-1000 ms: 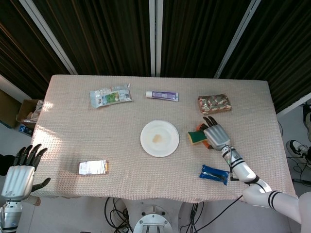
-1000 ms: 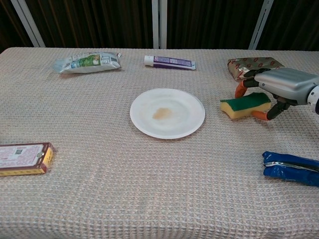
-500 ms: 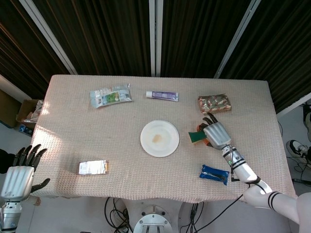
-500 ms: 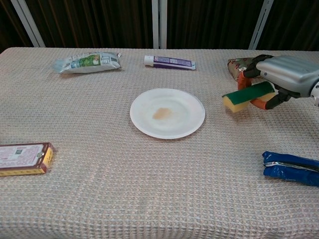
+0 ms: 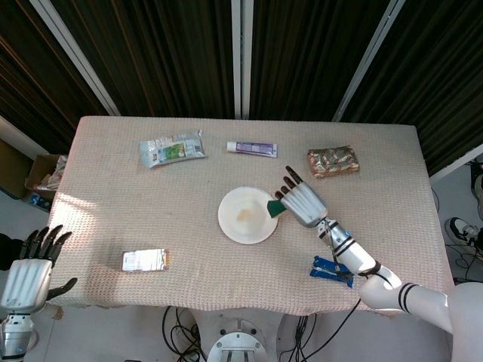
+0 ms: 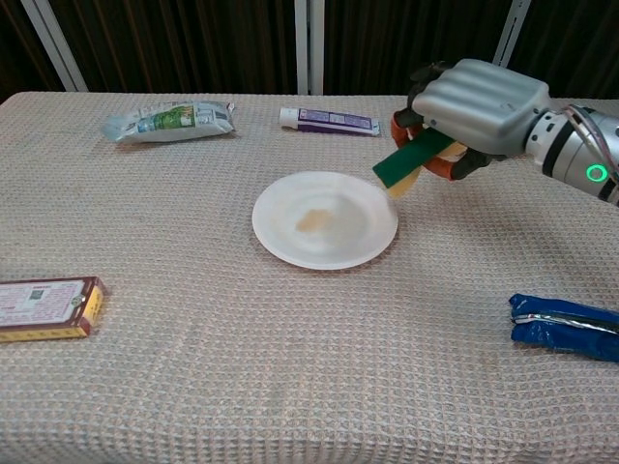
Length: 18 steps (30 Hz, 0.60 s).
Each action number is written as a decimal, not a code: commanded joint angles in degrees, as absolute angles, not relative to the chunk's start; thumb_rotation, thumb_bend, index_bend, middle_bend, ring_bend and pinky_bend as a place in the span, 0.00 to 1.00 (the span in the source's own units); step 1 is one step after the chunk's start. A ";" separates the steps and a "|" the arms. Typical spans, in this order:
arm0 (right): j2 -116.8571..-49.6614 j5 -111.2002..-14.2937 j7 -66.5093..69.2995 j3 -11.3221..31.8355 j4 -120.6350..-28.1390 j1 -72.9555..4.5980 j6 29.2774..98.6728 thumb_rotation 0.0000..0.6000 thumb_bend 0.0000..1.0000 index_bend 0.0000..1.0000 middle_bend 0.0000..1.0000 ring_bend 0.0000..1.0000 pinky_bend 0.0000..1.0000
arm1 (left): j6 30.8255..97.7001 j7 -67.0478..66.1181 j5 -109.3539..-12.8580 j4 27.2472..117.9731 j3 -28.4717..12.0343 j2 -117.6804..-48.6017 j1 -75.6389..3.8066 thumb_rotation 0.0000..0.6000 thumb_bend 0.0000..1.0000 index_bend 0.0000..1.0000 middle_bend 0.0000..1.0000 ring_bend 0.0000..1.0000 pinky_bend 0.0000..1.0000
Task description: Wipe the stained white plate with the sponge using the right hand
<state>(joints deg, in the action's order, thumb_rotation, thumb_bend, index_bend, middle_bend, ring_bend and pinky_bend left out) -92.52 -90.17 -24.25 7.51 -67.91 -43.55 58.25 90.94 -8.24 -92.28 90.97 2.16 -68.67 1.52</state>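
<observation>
While toothpaste (image 6: 329, 121) lies beyond, right robot hand (image 6: 474, 101) holds sponge (image 6: 411, 159).

Stained white plate (image 6: 324, 220) flat mid-table; tilted green-yellow sponge (image 6: 406, 163) seemingly above its rim.

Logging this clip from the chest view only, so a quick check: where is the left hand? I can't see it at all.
Observer: The head view shows the left hand off the table's near-left corner, fingers apart, holding nothing.
Operator: Is anything hidden behind the right hand?
Observer: Yes, a patterned packet lies at the table's far right, apart from that hand.
Operator: Is the sponge over the plate?
Observer: From above, it overlaps the plate's right rim.
</observation>
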 commanded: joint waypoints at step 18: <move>-106.05 -88.48 -45.98 5.93 -59.00 -51.25 51.00 1.00 0.44 0.79 0.53 0.29 0.10 | 91.41 -3.14 -91.11 85.75 2.46 -70.67 2.81 1.00 0.02 0.16 0.07 0.06 0.09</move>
